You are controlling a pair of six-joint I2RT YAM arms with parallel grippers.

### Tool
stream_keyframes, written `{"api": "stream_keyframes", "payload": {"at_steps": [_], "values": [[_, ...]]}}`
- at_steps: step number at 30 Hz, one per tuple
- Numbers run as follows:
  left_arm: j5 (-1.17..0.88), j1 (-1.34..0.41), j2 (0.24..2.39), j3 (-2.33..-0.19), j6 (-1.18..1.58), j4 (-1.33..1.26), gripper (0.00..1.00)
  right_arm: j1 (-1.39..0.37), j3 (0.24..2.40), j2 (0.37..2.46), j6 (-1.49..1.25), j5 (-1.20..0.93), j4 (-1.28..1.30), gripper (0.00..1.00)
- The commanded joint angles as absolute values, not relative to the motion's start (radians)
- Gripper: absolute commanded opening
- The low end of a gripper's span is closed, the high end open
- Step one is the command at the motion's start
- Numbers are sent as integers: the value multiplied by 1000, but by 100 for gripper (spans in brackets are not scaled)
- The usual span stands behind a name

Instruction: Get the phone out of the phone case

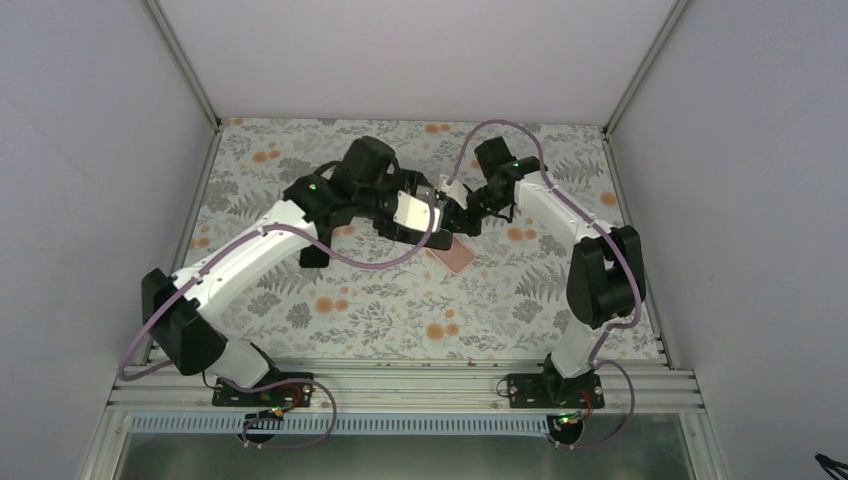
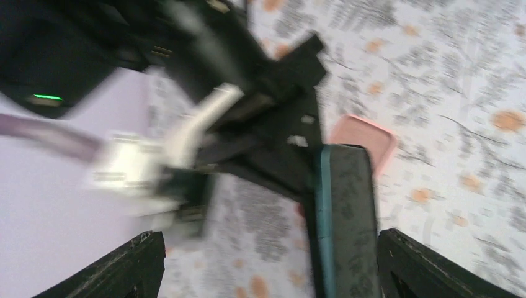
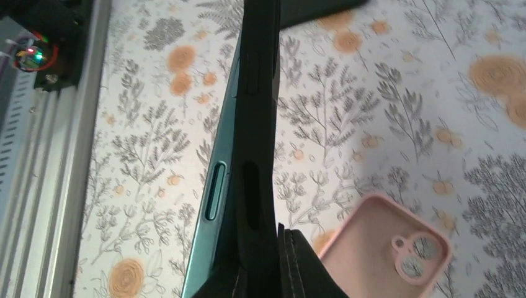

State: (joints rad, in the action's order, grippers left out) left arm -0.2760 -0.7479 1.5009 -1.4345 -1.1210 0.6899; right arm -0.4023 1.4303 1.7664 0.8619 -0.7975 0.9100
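The phone point(image 2: 347, 223) has a teal edge and a dark screen and sits in a black case point(image 3: 257, 155). Only my right arm holds it up above the middle of the table point(image 1: 330, 300). My right gripper point(image 3: 273, 254) is shut on the cased phone's edge; the teal side point(image 3: 214, 192) shows next to the case. In the blurred left wrist view my left gripper point(image 2: 267, 239) is wide open, with the phone between its fingers, close against the right finger point(image 2: 428, 267). In the top view the phone point(image 1: 415, 212) sits between the left gripper point(image 1: 405, 205) and the right gripper point(image 1: 462, 208).
An empty pink phone case point(image 3: 384, 248) with a camera cutout lies flat on the floral cloth just below the held phone, also visible from above point(image 1: 452, 254). A metal rail point(image 1: 400, 385) runs along the near edge. White walls close in both sides.
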Motion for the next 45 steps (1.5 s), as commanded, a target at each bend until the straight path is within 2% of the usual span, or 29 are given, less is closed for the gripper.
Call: {"api": "stream_keyframes", "payload": {"at_steps": [1, 5, 9, 13, 16, 20, 32, 45], "values": [[-334, -733, 1425, -1508, -1098, 586, 84, -387, 1451, 1779, 798, -773, 883, 4], [-307, -705, 1385, -1436, -1038, 505, 84, -364, 1468, 1777, 723, -799, 825, 4], [-475, -607, 1344, -1333, -865, 360, 83, -342, 1438, 1730, 550, -817, 636, 4], [-615, -597, 1380, -1285, -742, 255, 82, -330, 1428, 1717, 336, -803, 440, 4], [-609, -615, 1428, -1314, -774, 241, 79, -330, 1518, 1773, 306, -817, 479, 4], [-612, -615, 1465, -1313, -941, 261, 67, -333, 1634, 1822, 420, -909, 634, 4], [-567, -558, 1594, -1392, -1287, 456, 60, -345, 1624, 1792, 626, -899, 822, 4], [-591, -560, 1650, -1462, -1322, 560, 53, -399, 1580, 1789, 634, -837, 799, 4]]}}
